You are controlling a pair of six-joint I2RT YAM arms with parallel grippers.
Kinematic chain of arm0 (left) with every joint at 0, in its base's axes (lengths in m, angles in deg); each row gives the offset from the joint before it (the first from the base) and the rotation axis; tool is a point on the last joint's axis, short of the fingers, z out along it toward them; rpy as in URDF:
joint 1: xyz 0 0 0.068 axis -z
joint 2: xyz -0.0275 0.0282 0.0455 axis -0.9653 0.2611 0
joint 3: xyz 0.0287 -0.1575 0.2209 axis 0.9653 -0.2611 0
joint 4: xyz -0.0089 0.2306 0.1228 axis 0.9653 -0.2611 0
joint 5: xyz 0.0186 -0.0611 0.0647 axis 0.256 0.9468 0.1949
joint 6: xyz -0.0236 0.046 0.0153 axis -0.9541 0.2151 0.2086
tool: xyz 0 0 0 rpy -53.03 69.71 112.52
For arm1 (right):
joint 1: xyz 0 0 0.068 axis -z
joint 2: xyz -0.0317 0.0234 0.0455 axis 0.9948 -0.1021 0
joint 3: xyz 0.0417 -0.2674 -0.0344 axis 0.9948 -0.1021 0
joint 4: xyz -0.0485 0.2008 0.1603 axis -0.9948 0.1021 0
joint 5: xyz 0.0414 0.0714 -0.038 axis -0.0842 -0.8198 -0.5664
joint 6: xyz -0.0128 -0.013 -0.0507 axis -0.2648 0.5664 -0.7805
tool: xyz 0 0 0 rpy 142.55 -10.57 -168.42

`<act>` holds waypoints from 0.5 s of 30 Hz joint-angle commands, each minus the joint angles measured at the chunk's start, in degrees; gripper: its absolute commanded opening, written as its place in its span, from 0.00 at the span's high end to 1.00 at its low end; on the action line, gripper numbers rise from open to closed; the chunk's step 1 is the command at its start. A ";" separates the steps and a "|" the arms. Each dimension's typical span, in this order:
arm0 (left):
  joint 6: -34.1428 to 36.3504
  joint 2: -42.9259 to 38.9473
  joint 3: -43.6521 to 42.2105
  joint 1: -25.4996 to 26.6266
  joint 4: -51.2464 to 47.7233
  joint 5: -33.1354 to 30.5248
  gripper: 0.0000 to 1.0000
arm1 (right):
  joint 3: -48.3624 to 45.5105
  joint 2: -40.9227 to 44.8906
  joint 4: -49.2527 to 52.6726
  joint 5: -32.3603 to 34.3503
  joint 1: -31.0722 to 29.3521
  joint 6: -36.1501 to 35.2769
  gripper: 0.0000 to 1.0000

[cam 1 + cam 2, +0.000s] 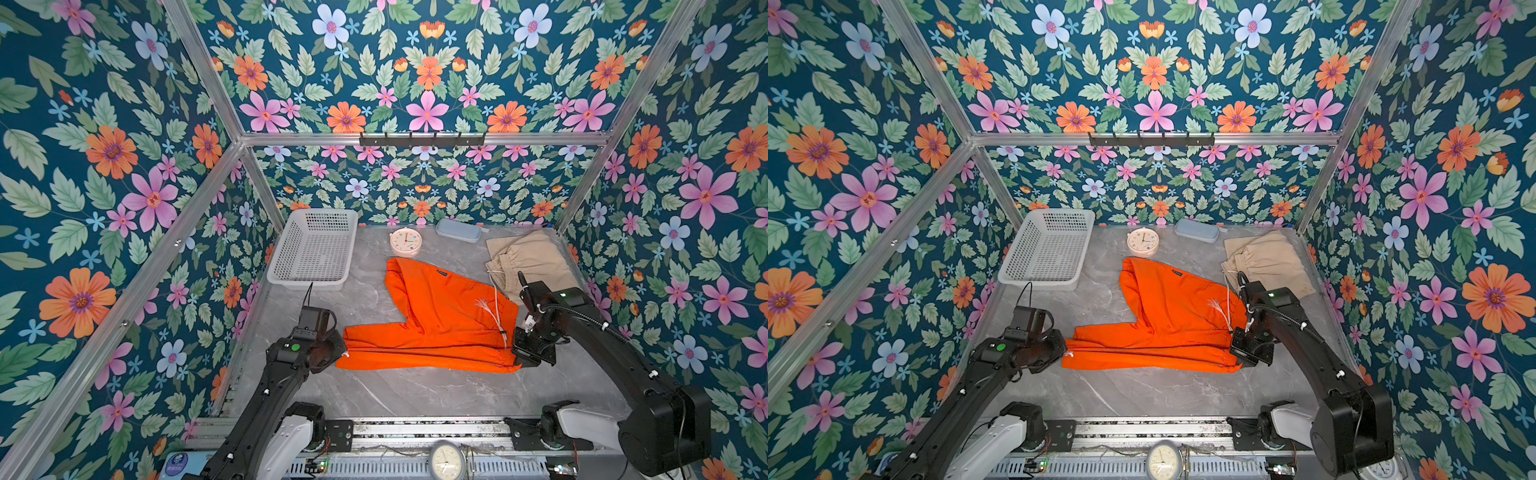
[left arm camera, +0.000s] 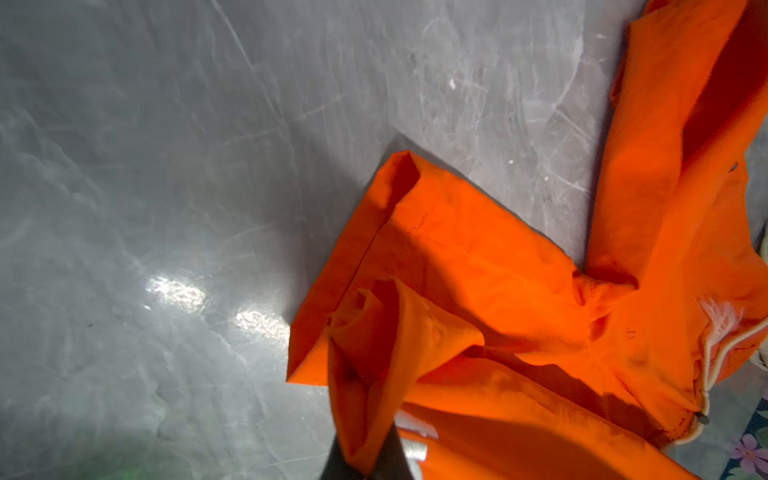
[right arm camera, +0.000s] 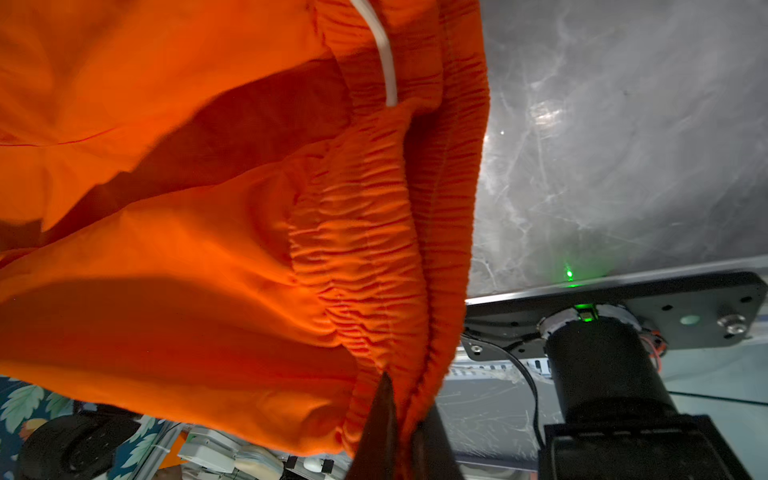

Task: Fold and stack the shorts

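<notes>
Left gripper (image 2: pixel 374 453): clamped on orange shorts (image 1: pixel 436 316) leg hem (image 2: pixel 376 237).
Right gripper (image 3: pixel 405 432): clamped on their waistband (image 3: pixel 374 249).
Beige shorts (image 1: pixel 536 262): right of centre, bunched.

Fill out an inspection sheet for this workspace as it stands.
Surface: grey marbled table, glossy.
Job's things: orange shorts mid-table, legs splayed, white drawstring lying on top; beige shorts folded at the far right corner.
Clutter: white basket far left, empty; clock and blue case by the back wall.
Grippers: left end effector shut on the orange shorts' leg hem; right end effector shut on their waistband.
Cables: black cable along the right arm; wire looping above the left wrist.
Surroundings: floral walls, metal frame, hook rail at the back, dial at the front edge.
</notes>
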 commanded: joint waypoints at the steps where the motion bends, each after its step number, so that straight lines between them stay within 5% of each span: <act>1: -3.08 -0.60 -0.78 -0.12 0.52 -2.67 0.89 | -0.45 0.29 5.28 6.74 0.10 0.89 0.89; 4: -3.51 -2.02 0.82 -0.08 -0.89 -2.17 0.59 | 3.39 1.75 6.88 7.00 0.10 0.76 0.64; 7: -3.16 -3.35 5.14 -0.10 -3.47 -5.03 0.44 | 11.46 2.80 10.62 10.42 0.14 0.12 0.54; 11: 0.03 -2.90 10.31 -0.08 -3.48 -7.09 0.38 | 19.63 1.48 10.15 10.65 0.09 -2.48 0.53; 15: 3.29 3.80 10.04 -0.04 11.74 -0.32 0.39 | 18.92 -3.13 -3.70 1.08 -2.76 -3.92 0.53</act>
